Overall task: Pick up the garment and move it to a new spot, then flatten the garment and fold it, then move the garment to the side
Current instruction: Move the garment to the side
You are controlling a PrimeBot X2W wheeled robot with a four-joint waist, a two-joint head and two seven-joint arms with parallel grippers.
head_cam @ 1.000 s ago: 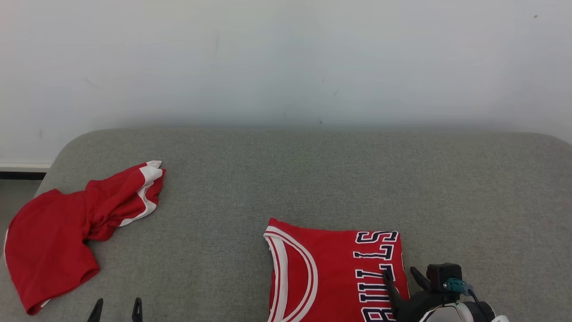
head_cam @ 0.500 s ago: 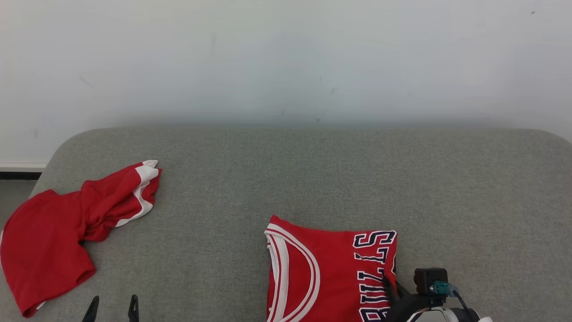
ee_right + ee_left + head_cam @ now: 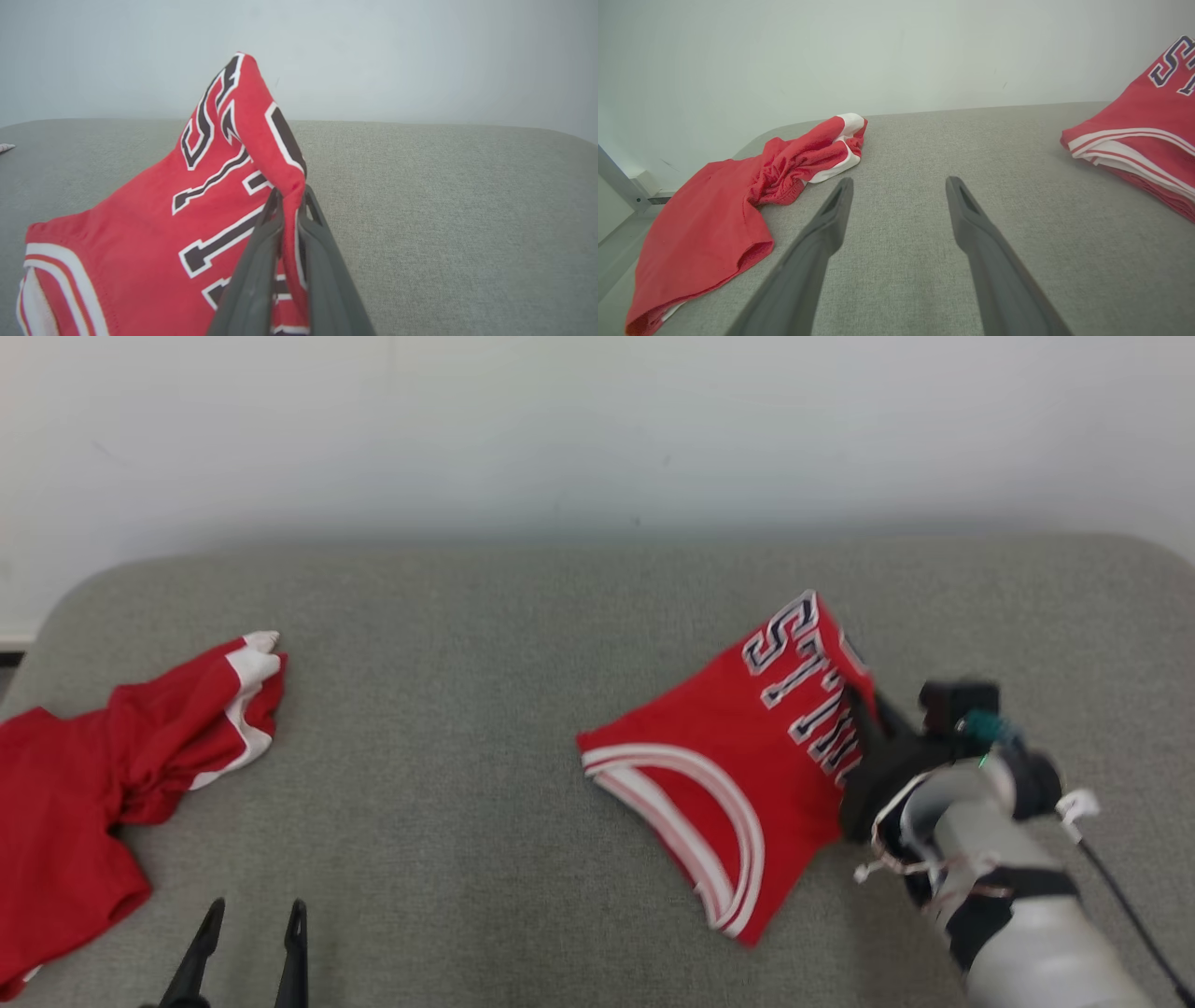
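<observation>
- Since a second ago the folded jersey [image 3: 738,775] has turned. Its lettered edge, which lay flat, is now raised off the grey cushion [image 3: 467,644]. The head camera has shifted too, so part of the change in place belongs to the view.
- The jersey lies right of centre on the cushion. Its striped neckline end rests on the fabric and the lettered end is held up.
- The right gripper [image 3: 289,196], which stood open beside that edge, is now clamped on it, with the layers pinched between the two fingers.
- I judge the cloth light, soft and limp. It drapes from the pinch, so the fold could slide apart or fall open if it is dragged fast or lifted high.
- An edge grip that takes in every layer, as here, seems the right hold. Keeping it low and letting the far end trail should keep the stack together.
- The left gripper [image 3: 899,184] hangs over bare cushion with its fingers spread, holding nothing.
- A crumpled red garment [image 3: 112,775] lies well apart, at the cushion's left end.
</observation>
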